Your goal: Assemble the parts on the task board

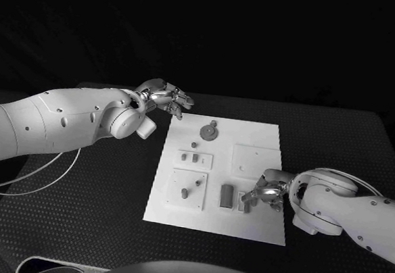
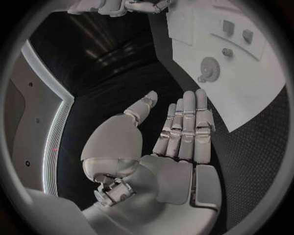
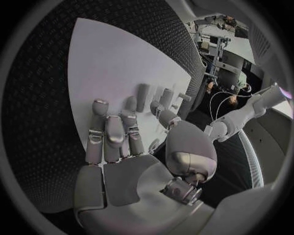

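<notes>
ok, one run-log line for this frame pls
left robot hand: open, off task board's far-left corner | right robot hand: partly open, over board's near-right, at grey parts | gear: on board, untouched

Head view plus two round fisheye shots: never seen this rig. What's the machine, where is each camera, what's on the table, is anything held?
It is a two-armed robot with silver many-fingered hands at a black table. The square picture comes from a camera on its head, looking down. Each round picture comes from a camera at one wrist, behind that hand.

On the table lies a white task board carrying small grey parts: a gear toward the far end, a cylinder nearer the robot, and smaller pegs.

The left hand is over the bare table beside the board's far corner, fingers straight and apart, holding nothing. The right hand is at the board's near right part, by the cylinder. Its fingers look partly curled and empty in the wrist view, but whether they touch a part is unclear.
</notes>
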